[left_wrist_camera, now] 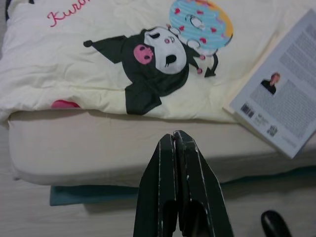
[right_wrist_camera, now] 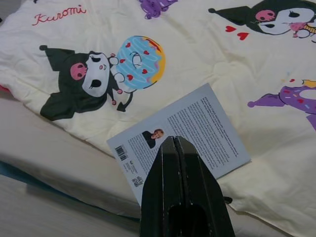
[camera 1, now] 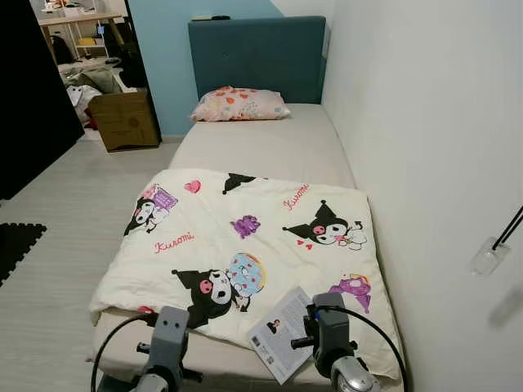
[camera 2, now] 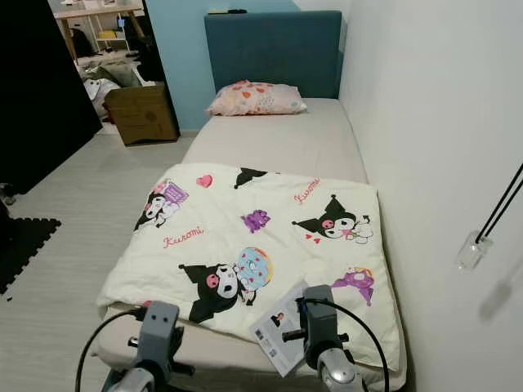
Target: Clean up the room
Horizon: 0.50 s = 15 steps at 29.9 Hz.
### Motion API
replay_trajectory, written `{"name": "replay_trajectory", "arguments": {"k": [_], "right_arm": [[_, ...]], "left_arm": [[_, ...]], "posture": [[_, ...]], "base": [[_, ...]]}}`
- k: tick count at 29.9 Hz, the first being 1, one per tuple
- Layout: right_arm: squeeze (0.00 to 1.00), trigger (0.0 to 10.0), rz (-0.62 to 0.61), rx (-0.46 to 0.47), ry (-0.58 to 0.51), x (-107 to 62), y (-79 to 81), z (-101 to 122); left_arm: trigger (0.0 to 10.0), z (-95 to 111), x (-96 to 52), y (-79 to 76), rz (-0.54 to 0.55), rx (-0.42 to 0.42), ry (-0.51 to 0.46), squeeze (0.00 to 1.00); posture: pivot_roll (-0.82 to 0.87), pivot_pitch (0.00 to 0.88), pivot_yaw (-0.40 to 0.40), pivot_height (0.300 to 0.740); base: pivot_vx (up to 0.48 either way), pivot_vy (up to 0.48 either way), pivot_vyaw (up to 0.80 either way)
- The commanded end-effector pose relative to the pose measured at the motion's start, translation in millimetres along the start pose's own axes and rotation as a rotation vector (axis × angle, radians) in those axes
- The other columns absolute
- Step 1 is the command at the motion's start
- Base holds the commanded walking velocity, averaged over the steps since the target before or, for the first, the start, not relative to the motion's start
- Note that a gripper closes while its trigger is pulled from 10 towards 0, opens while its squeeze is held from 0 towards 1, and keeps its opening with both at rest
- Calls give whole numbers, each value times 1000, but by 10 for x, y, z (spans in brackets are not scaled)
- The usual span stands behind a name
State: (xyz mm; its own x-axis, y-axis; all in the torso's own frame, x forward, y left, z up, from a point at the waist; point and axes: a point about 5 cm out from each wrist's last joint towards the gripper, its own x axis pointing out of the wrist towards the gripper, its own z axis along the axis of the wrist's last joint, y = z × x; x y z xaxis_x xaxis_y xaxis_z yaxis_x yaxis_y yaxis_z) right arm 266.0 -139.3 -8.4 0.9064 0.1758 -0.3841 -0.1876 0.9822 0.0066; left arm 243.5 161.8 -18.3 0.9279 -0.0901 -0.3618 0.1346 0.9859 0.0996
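A thin grey-white book (camera 1: 278, 335) lies back cover up at the foot of the bed, on the cream cartoon-print quilt (camera 1: 245, 245). My right gripper (right_wrist_camera: 174, 140) is shut and hovers well above the book (right_wrist_camera: 185, 136). My left gripper (left_wrist_camera: 174, 136) is shut too, held over the bed's foot edge, left of the book (left_wrist_camera: 281, 106). Both wrists (camera 1: 167, 335) show at the bottom of the eye views.
The bed (camera 1: 270, 147) runs along the white wall (camera 1: 425, 122) on the right, with a floral pillow (camera 1: 239, 104) by the blue headboard. A cardboard box (camera 1: 124, 119) and clutter stand at the far left. A black mat (camera 1: 16, 245) lies on the pale floor.
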Motion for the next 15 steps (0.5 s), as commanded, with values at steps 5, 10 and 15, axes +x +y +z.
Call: {"name": "replay_trajectory", "arguments": {"k": [5, 10, 15], "right_arm": [[0, 10000, 12, 11, 10, -11, 43, -32], [0, 10000, 20, 14, 7, 1, 63, -15], [0, 10000, 22, 16, 0, 8, 74, -1]], "left_arm": [[10000, 31, -19, 74, 19, 23, -33, 0], [10000, 66, 7, 74, 19, 24, -39, 0], [10000, 65, 6, 75, 16, 28, -41, 0]], "posture": [[-8, 64, 23, 690], [-6, 62, 23, 665], [-8, 52, 24, 640]], "base": [[0, 0, 0], [0, 0, 0], [0, 0, 0]]}}
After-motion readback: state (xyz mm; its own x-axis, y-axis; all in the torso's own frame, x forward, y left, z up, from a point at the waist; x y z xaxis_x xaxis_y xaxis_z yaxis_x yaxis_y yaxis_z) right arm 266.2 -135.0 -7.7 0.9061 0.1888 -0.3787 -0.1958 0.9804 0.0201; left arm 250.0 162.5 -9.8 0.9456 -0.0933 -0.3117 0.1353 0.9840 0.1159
